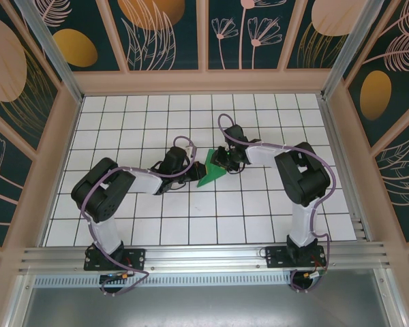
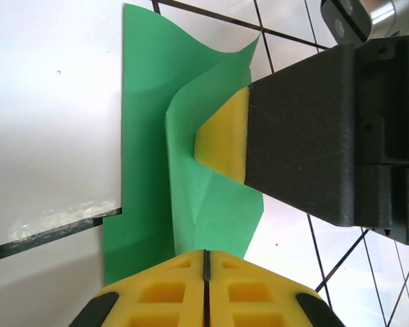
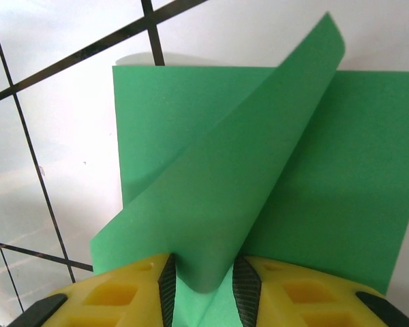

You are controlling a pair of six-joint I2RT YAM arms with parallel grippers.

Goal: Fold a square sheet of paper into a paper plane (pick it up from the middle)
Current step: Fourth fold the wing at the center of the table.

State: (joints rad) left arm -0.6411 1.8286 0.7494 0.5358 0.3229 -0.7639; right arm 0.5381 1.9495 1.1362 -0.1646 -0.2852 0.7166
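The square sheet of paper (image 1: 210,174) is lying half folded in the middle of the surface (image 1: 123,122), with the right claw (image 3: 201,272) part open around its lifted flap and the left claw (image 2: 206,262) sitting shut at its edge, so the flap is likely needing pressing flat next.

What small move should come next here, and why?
Probably lower the right tool to flatten the raised flap of the square sheet of paper: it arches uncreased between its fingers, while the shut left tool sits at another edge.
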